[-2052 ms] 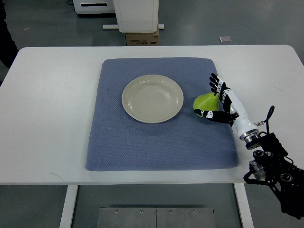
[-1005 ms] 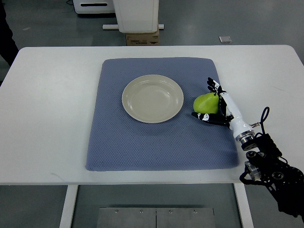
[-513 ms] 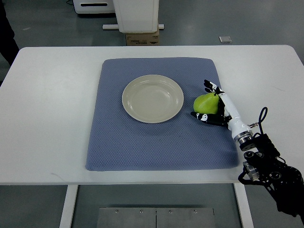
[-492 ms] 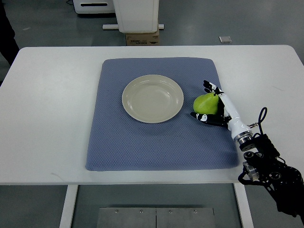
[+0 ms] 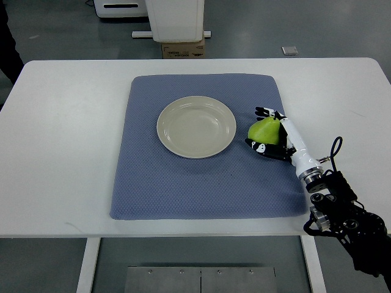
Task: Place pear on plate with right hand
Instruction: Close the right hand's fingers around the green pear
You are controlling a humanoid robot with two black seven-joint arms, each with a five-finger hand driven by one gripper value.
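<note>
My right hand (image 5: 271, 132) has been closing its fingers (image 5: 263, 112) around the pear (image 5: 263, 131) over the last couple of seconds, not yet gripping it just right of the plate (image 5: 196, 127) on the blue mat (image 5: 183, 189), so I judge it not ready for lifting yet.

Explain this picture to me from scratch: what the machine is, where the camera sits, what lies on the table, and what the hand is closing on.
This is one camera looking steeply down from a humanoid robot's own side of a white table. The black and white limb entering from the right is its right hand, with fingers like a person's. On the table lies a blue mat, and on the mat an empty cream plate. Just right of the plate sits a green pear. The fingers are closing around it from above and below, so the pear is not grasped yet, and it is not on the plate yet. The left arm is out of view.
</note>
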